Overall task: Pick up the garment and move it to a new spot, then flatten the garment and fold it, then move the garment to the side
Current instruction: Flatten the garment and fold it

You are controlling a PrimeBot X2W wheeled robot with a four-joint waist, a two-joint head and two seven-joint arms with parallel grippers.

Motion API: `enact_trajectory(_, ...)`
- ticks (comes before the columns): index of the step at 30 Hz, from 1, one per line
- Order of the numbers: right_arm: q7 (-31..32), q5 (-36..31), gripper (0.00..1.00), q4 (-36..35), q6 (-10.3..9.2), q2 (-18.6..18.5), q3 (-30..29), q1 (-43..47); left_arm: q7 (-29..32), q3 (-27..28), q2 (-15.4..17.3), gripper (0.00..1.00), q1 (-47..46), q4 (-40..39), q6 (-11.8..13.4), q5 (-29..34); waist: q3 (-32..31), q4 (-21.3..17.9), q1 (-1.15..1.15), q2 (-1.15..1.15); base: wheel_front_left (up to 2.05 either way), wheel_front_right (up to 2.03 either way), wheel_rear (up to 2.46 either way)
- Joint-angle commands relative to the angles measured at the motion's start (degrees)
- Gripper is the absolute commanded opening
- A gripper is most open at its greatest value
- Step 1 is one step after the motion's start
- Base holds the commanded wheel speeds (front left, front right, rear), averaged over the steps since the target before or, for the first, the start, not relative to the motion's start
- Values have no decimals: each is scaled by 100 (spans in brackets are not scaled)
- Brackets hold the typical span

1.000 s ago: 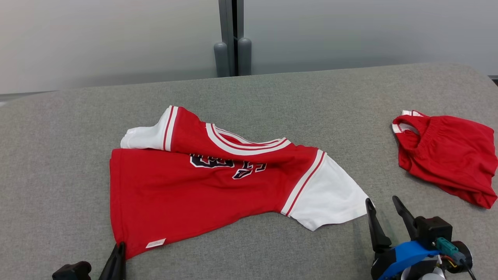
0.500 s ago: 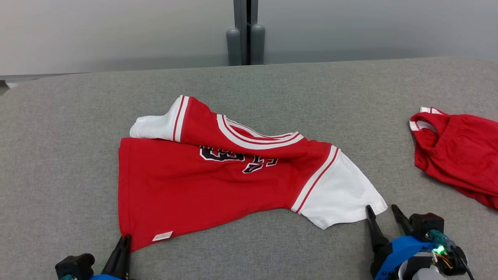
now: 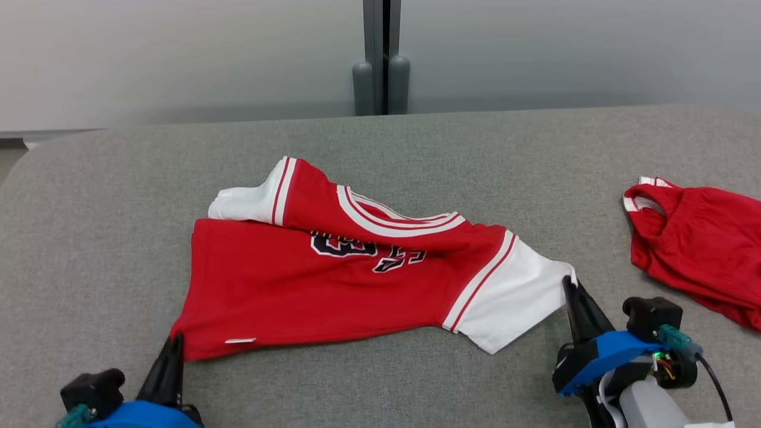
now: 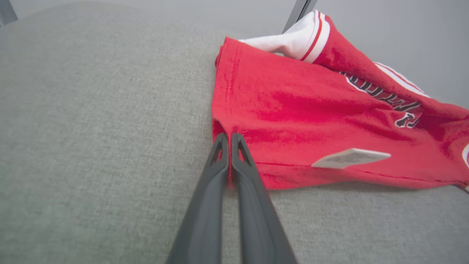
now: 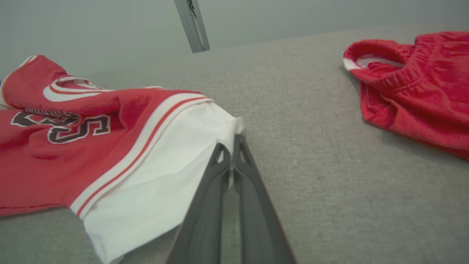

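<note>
Presently the jersey (image 3: 333, 285), red with white sleeves, lies rumpled at the middle of the grey table (image 3: 452, 148). Its near hem corner is pinched between the closed fingers of the left gripper (image 3: 176, 342); its white sleeve edge is pinched likewise by the right gripper (image 3: 572, 288). A pair of red shorts (image 3: 701, 244) lies well apart, at the right

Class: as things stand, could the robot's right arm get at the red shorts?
Probably not yet: the right gripper is shut on the white sleeve of the jersey. Bare grey surface lies between it and the red shorts, so the way looks free once it lets go.
</note>
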Motion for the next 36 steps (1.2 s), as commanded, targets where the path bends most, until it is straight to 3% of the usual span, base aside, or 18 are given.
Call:
enact_trajectory(1,-1,131,0,-194,0,-19,33,19,2,91,32,0,-147,-126,8,88,-105,-50,0,-1,0,0,0)
enact_trajectory(9,-1,712,0,-1685,0,-22,144,-519,2,849,159,0,-693,-989,8,526,-735,-189,0,-1,0,0,0)
enact_trajectory(17,-1,484,0,-2390,0,-19,20,-1889,2,1170,584,0,-1984,-1335,9,815,-984,-288,0,-1,0,0,0)
enact_trajectory(25,152,-112,0,-2036,0,-20,-208,-3168,242,981,856,0,-3256,-1151,19,911,-682,-221,0,-1,0,0,0)
enact_trajectory(36,17,-1282,0,-1235,-2,-27,-809,-4986,56,673,1346,0,-5032,-97,12,300,825,-248,0,-1,0,0,0)
